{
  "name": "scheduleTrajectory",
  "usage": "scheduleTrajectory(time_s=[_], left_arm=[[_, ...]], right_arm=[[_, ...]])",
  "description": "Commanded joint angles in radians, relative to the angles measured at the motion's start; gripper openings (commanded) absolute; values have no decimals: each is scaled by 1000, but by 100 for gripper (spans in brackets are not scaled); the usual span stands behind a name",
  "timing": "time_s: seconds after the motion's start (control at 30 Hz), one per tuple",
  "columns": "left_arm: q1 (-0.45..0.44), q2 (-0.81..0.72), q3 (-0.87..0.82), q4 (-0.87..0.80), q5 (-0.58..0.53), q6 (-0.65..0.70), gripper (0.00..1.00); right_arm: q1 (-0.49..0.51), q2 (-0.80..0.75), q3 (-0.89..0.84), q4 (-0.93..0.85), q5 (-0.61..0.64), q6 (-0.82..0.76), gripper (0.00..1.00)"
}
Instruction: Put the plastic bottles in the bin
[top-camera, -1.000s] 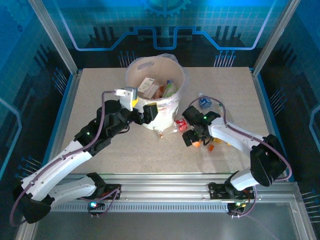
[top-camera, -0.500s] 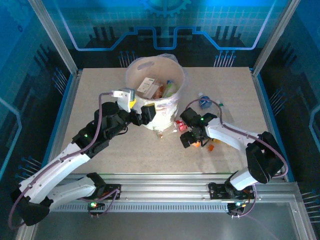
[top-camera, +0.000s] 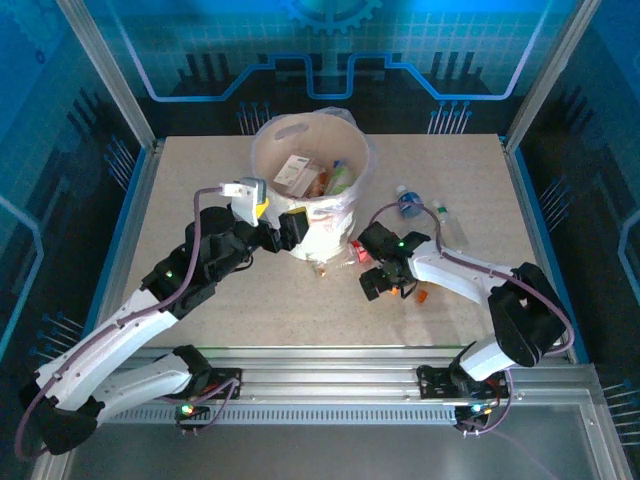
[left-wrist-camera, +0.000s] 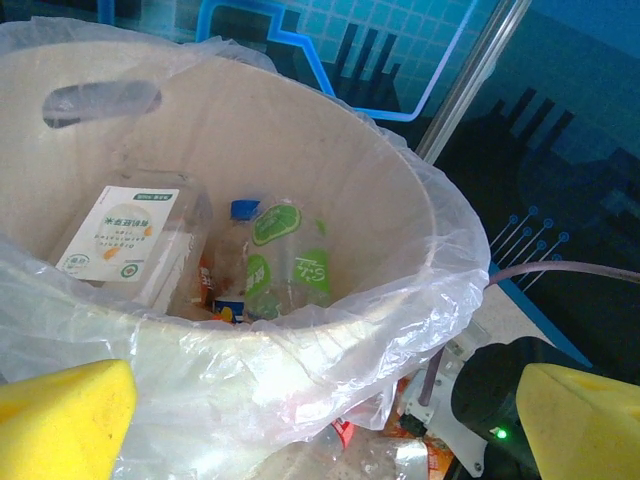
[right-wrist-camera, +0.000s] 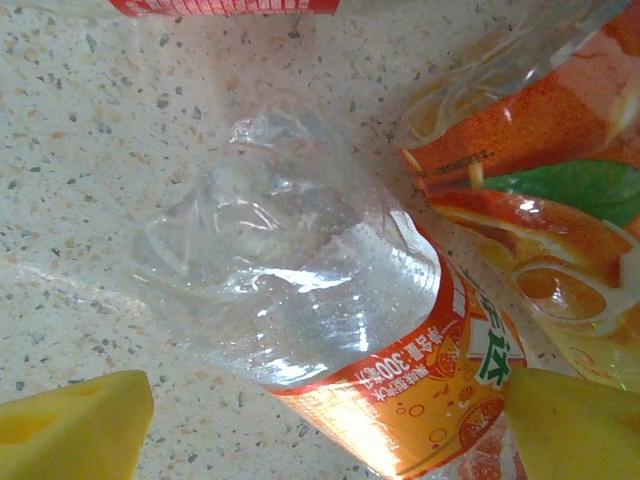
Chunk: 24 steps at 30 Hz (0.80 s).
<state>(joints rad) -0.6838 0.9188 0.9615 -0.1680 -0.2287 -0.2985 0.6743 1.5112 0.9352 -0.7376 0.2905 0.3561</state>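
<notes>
The bin (top-camera: 345, 215), a white bucket with a clear bag liner, stands at mid-table. Inside the bin (left-wrist-camera: 400, 190) lie a green-labelled bottle (left-wrist-camera: 290, 265), a white-labelled one (left-wrist-camera: 120, 235) and others. My left gripper (top-camera: 285, 232) hangs open against the bin's near left side, its yellow fingertips (left-wrist-camera: 60, 420) apart with nothing between them. My right gripper (top-camera: 383, 283) is open, low over a crushed clear bottle with an orange label (right-wrist-camera: 330, 300) lying on the table. That bottle sits between its yellow fingertips (right-wrist-camera: 70, 420), ungripped.
A second orange-labelled bottle (right-wrist-camera: 560, 200) lies right beside the first. A red-labelled bottle (top-camera: 360, 250) rests at the bin's foot. A blue-labelled bottle (top-camera: 408, 203) and a clear one (top-camera: 443, 222) lie further right. An orange scrap (top-camera: 423, 296) lies beside my right arm.
My right gripper has moved slightly lower over the orange-labelled bottle. The left arm has edged a little left beside the bin. Both stayed open.
</notes>
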Motion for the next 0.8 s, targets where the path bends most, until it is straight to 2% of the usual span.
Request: scheduleTrajectory(time_s=[0.0,0.43,0.77], left_arm=[[-5,-18,-10,12,-24,25,99],[-5,-5,-8,29,-27,32,99],[-6,25,13,26,-16,31,99]], right_arm=[[31,4,-27,-26,-34,46,92],[66,-4,-2,-66,-32,72,83],[66,63,2,-42,36,65,91]])
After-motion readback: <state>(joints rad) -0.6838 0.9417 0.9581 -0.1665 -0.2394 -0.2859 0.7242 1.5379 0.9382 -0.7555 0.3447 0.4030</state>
